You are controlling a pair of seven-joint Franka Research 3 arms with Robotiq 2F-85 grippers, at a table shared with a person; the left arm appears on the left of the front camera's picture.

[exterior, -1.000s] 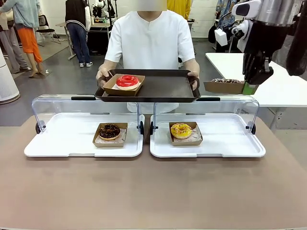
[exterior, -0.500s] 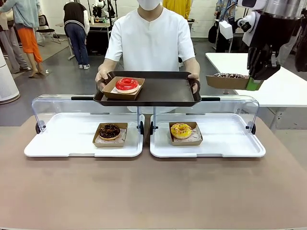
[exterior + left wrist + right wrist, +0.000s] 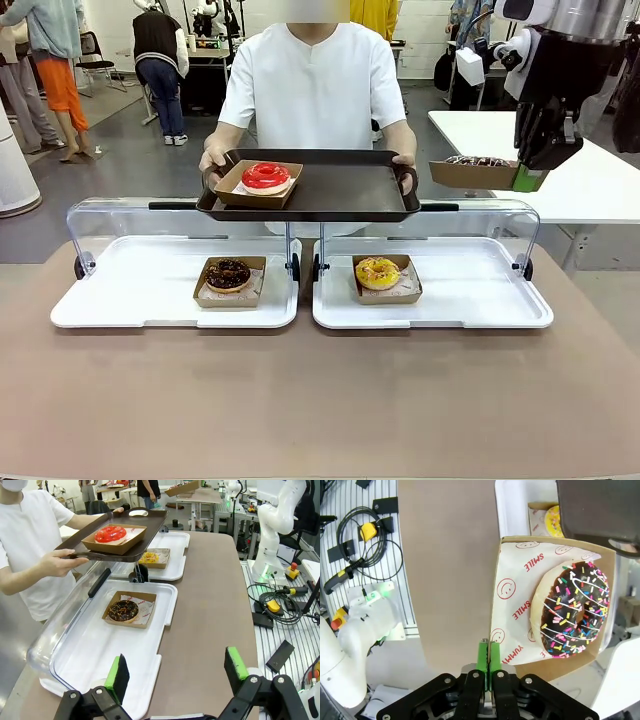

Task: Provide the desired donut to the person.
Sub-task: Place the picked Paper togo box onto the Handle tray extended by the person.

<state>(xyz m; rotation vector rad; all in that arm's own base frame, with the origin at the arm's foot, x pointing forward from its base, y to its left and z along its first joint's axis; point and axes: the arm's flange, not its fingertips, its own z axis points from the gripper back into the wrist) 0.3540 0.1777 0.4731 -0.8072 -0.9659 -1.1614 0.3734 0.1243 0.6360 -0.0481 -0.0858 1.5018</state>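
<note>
**Sprinkled donut pinched by one edge, hanging just beside the person's serving tray**

The right gripper (image 3: 527,178) was clamped shut on the rim of the paper tray (image 3: 470,173) carrying the chocolate sprinkle donut (image 3: 572,610). It hung in the air just to the right of the brown serving tray (image 3: 350,186) that the person (image 3: 312,80) held out, at about that tray's height and not yet over it. With so thin a grip on one edge, the card could have sagged or swung and let the donut slide off. A level sideways move risked knocking the serving tray's rim or the person's hand (image 3: 403,178) on it. The left gripper (image 3: 177,672) stood with its fingers wide apart and empty, well to the robot's side of the serving tray. Against a second earlier, the paper tray had risen a little and drifted slightly away from the serving tray, which had barely moved.
</note>
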